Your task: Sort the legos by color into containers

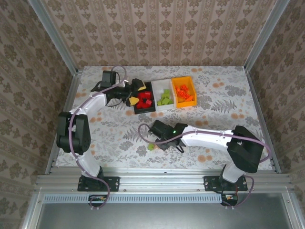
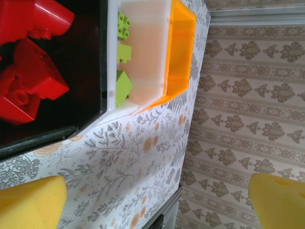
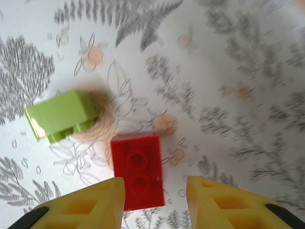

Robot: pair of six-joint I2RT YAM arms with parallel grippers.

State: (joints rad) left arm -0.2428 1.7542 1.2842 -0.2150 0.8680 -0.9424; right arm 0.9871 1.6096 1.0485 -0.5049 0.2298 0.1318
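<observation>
Right gripper [image 3: 153, 185] hangs half-open astride one red brick [image 3: 138, 169], grasping nothing; a gap shows beside one finger. The brick lies flat on the table [image 3: 248, 71], its long axis running straight out between the fingers. One green brick [image 3: 59, 114] lies just beyond it, skewed. Left gripper [image 1: 137, 93] gapes wide over the black bin [image 1: 145, 111]. Right of that, the white bin [image 2: 147, 57] holds several green pieces [image 2: 125, 51], then comes the orange bin [image 2: 183, 47].
</observation>
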